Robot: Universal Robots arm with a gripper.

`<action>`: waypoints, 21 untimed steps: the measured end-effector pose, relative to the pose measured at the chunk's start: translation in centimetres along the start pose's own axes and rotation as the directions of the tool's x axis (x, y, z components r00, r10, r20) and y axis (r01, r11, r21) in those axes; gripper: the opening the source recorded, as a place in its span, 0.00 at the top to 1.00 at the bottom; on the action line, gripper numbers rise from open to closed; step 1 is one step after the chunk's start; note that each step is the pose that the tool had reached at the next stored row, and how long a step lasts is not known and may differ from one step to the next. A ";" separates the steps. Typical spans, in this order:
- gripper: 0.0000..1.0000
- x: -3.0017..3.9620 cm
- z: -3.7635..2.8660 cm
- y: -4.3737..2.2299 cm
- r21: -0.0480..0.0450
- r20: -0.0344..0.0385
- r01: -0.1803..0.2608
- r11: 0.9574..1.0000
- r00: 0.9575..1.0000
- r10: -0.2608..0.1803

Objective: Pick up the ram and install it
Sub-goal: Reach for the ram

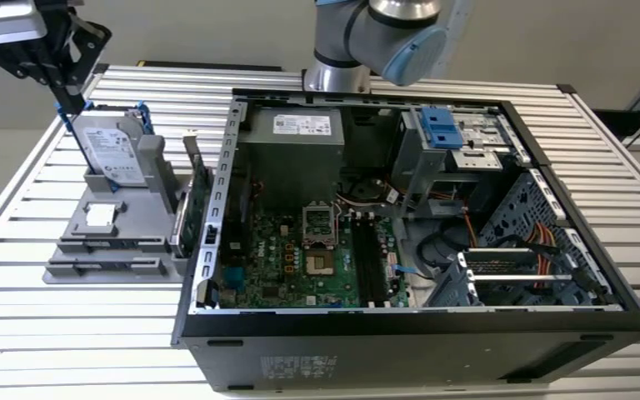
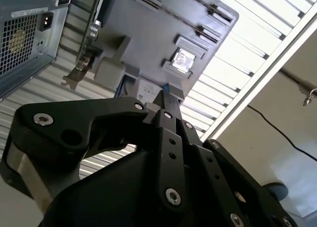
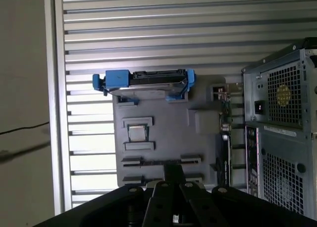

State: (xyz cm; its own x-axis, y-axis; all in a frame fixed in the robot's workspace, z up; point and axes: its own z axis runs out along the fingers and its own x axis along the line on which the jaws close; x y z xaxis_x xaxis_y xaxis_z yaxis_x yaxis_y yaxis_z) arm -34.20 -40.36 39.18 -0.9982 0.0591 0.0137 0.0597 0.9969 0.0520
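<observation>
At the far left of the slatted table (image 1: 76, 333) the gripper (image 1: 72, 104) hangs above the far left corner of a grey holder (image 1: 76, 227). Its two black fingers are pressed together with nothing between them. The tip sits close by the top of the silver hard drive (image 1: 112, 150); whether they touch cannot be told. In both wrist views the gripper (image 2: 166, 94) (image 3: 173, 168) looks down on the holder from above, apart from it.

The hard drive stands upright in its blue rails at the holder's far end. Nearer lies a small square chip (image 1: 99, 215) in a shallow pocket. Nearer again are two long slots, and the ram (image 1: 114, 244) stands on edge in the farther of them, showing as a thin greenish strip. In the first wrist view the ram (image 3: 148, 161) is a dark line between end clips, not held and well below the fingers.

Right of the holder a green expansion card (image 1: 194, 212) stands on edge against the open computer case (image 1: 409, 342). Inside the case the motherboard (image 1: 297, 258) lies flat, with the grey power supply (image 1: 292, 142) at its far end. The arm (image 1: 376, 33) rises beyond the case.
</observation>
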 end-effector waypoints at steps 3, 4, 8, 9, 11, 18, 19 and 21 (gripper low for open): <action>1.00 -0.03 -0.02 -0.52 0.000 -0.003 0.000 1.000 1.000 0.000; 1.00 -0.05 -0.03 -0.69 0.000 -0.003 0.000 1.000 1.000 0.000; 1.00 -0.08 -0.05 -1.31 0.000 -0.006 0.000 1.000 1.000 0.000; 1.00 -0.09 -0.04 -1.44 0.000 -0.006 0.000 1.000 1.000 0.000; 1.00 -0.10 -0.05 -1.60 0.000 -0.006 0.001 1.000 1.000 -0.001; 1.00 -0.11 -0.05 -1.69 0.000 -0.005 0.006 1.000 1.000 -0.006; 1.00 -0.10 -0.05 -1.69 0.000 -0.005 0.006 1.000 1.000 -0.006; 1.00 -0.11 -0.05 -1.81 0.000 -0.006 0.007 1.000 1.000 -0.007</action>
State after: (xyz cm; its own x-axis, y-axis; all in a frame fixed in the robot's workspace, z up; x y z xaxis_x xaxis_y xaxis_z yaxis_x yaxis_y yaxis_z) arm -34.19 -42.17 39.14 -0.9985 0.0522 0.0189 0.0532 0.9972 0.0517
